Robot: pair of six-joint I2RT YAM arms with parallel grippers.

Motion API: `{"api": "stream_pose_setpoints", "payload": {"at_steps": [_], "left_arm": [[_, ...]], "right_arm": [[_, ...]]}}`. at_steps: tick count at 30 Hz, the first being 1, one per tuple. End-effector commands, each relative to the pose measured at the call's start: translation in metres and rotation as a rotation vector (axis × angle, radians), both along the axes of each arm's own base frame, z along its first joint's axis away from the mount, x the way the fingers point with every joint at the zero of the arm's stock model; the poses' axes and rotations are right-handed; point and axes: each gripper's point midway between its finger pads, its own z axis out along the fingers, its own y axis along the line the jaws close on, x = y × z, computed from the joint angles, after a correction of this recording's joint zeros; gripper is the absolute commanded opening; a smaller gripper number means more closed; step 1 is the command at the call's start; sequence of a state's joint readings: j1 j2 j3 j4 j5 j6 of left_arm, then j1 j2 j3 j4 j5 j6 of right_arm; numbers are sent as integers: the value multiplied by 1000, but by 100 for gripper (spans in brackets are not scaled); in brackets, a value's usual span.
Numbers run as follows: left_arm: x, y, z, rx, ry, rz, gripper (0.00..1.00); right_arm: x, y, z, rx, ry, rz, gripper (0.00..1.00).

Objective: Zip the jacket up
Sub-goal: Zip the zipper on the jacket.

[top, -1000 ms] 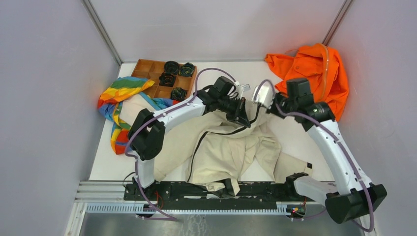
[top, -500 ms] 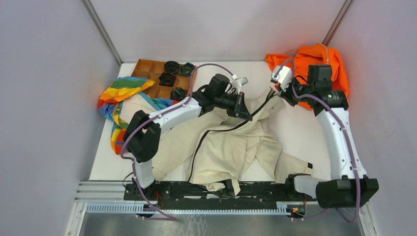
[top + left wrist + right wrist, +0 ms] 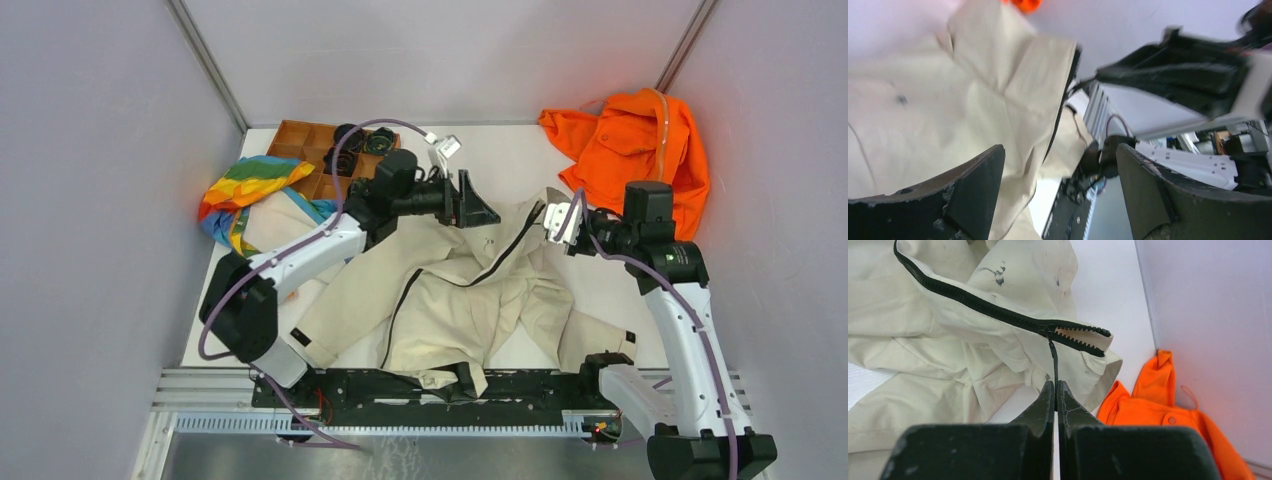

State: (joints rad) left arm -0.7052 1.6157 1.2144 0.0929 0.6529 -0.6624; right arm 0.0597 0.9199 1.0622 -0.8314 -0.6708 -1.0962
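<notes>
Jacket [image 3: 450, 300] sprawls mid-table, its hem at the near edge and one sleeve touching the striped cloth [image 3: 240, 190]. Bare table [image 3: 510, 160] shows beyond its collar. Right gripper [image 3: 1055, 386] pinches the zipper pull [image 3: 1053, 357]. Left gripper [image 3: 478, 208] hovers spread wide, holding nothing. One orange garment [image 3: 630, 140], one tray [image 3: 300, 140].

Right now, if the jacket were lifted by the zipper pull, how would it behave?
Probably floppy: the jacket lies creased and folded. Likely it would trail and sag rather than lift whole, since only the thin zipper pull is pinched.
</notes>
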Motion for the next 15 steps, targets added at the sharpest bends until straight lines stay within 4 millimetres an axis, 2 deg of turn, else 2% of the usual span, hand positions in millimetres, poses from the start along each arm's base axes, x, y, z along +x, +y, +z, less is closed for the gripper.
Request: {"api": "stream_pose_setpoints", "payload": {"at_steps": [1, 3, 6, 11, 15], "left_arm": [[15, 1, 78, -214, -219, 58, 89], [17, -6, 84, -217, -209, 27, 89], [21, -21, 79, -179, -171, -26, 89], [16, -49, 58, -77, -137, -95, 87], [14, -63, 40, 3, -102, -126, 80]], "right_arm": [[-5, 20, 18, 10, -148, 173, 0], [-6, 23, 21, 16, -168, 191, 0], [-6, 25, 23, 18, -191, 205, 0], [-7, 25, 24, 19, -195, 207, 0], [-8, 26, 26, 21, -201, 206, 0]]}}
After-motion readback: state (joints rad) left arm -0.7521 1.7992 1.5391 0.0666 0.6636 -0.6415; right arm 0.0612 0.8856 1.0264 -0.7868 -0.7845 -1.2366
